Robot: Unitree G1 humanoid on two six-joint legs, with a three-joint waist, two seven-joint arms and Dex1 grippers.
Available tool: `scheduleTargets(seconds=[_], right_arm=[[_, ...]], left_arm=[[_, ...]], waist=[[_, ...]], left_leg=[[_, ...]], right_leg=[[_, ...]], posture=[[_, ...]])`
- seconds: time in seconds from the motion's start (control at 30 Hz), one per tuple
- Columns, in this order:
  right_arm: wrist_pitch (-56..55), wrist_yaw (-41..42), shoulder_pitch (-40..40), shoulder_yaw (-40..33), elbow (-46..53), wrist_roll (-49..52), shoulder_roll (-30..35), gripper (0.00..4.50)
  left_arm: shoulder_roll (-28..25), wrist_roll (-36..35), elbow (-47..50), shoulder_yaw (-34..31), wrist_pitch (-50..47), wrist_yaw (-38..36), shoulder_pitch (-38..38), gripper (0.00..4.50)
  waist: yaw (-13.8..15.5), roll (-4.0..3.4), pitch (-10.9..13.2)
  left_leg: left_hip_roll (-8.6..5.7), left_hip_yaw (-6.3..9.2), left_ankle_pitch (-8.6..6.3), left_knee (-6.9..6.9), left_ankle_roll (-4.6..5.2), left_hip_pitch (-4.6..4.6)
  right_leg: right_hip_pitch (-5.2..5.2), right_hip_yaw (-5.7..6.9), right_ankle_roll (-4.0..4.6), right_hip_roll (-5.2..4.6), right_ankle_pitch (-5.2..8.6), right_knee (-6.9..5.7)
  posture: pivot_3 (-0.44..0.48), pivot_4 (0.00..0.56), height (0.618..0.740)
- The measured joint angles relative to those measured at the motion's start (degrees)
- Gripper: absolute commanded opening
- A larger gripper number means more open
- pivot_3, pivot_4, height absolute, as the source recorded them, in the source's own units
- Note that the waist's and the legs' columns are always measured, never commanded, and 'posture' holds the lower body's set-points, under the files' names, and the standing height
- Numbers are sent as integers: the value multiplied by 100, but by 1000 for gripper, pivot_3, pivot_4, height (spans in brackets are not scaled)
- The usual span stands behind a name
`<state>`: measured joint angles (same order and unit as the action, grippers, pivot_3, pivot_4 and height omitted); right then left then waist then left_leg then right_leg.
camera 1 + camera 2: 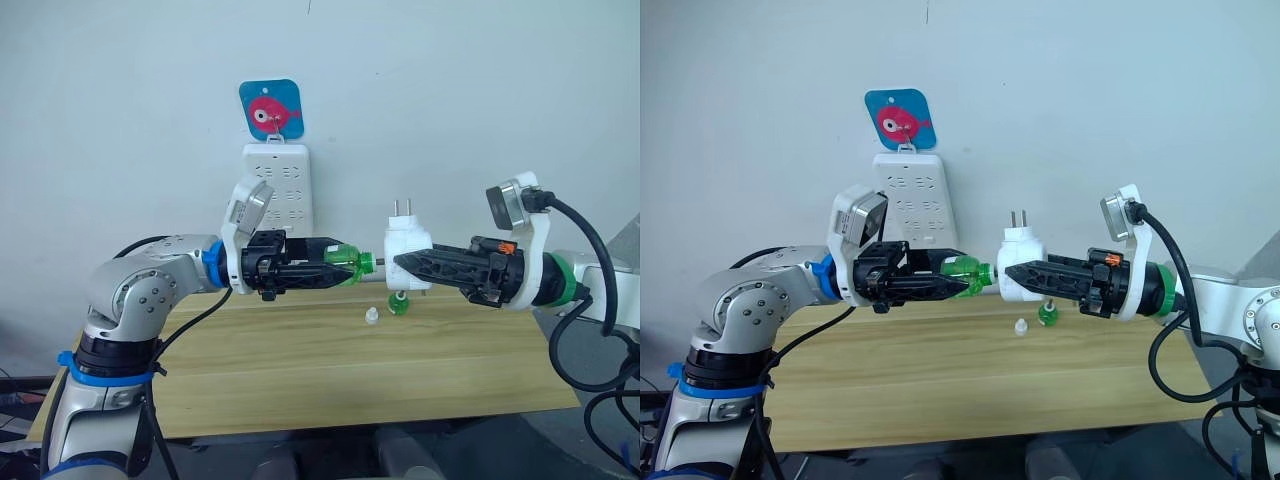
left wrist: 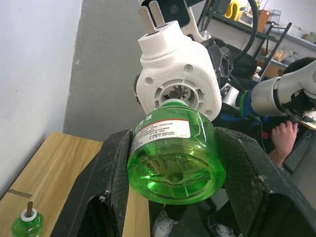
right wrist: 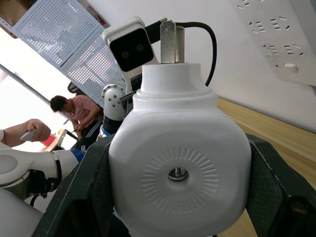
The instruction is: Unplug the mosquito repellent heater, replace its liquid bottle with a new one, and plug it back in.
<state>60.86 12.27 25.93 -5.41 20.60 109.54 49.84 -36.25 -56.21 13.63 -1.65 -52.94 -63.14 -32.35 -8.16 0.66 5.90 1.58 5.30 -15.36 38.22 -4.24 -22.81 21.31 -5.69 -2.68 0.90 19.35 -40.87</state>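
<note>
The white mosquito repellent heater (image 1: 408, 245) hangs in the air above the table, prongs pointing up, with my right gripper (image 1: 402, 263) shut on its body. My left gripper (image 1: 338, 270) is shut on a green liquid bottle (image 1: 351, 261) held on its side. The bottle's neck points at the heater's socket side and is close to it. In the left wrist view the bottle (image 2: 173, 158) sits between the black fingers (image 2: 106, 177), with the heater's socket (image 2: 177, 74) right behind it. The right wrist view faces the heater's ridged side (image 3: 180, 163).
A second green bottle (image 1: 398, 303) and a small white cap (image 1: 371, 316) stand on the wooden table (image 1: 350, 375) below the heater. A white power strip (image 1: 277, 185) hangs on the wall under a blue fish sticker (image 1: 271, 108). A person (image 3: 74, 111) sits in the background.
</note>
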Motion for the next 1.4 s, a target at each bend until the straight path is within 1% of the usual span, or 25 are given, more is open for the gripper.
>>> scheduleTargets(seconds=[0.5, 0.77, 1.13, 1.4], right_arm=[[-30, 31, -3, -3, 17, -144, 28, 2991], [-19, 102, -3, 30, 96, -292, 43, 2991], [-37, 127, -1, 43, 95, -476, 32, 2991], [60, 269, -1, 56, 95, -563, 36, 2991]], left_arm=[[66, 0, -5, -26, -83, 122, -52, 2282], [-3, 155, -4, 25, -69, -39, -74, 2282], [158, 395, -78, 32, -18, -123, -112, 2282], [40, 471, -67, 95, -15, -268, -111, 2282]], waist=[[1, 0, -1], [1, -1, -1], [0, 0, -2], [1, 0, -2]], left_leg=[[0, 0, 1, 2, 0, 0], [0, 0, 1, 2, 0, 0], [0, 1, 1, 2, 0, 0], [0, 2, 1, 3, 0, 0]], right_leg=[[0, 0, 0, 0, 0, -1], [0, 0, 1, 0, 0, -2], [0, 1, 1, 0, 0, -2], [-1, 2, 1, 0, -1, -3]], posture=[[-122, 16, 740], [-122, 16, 740], [-123, 16, 740], [-123, 15, 740]])
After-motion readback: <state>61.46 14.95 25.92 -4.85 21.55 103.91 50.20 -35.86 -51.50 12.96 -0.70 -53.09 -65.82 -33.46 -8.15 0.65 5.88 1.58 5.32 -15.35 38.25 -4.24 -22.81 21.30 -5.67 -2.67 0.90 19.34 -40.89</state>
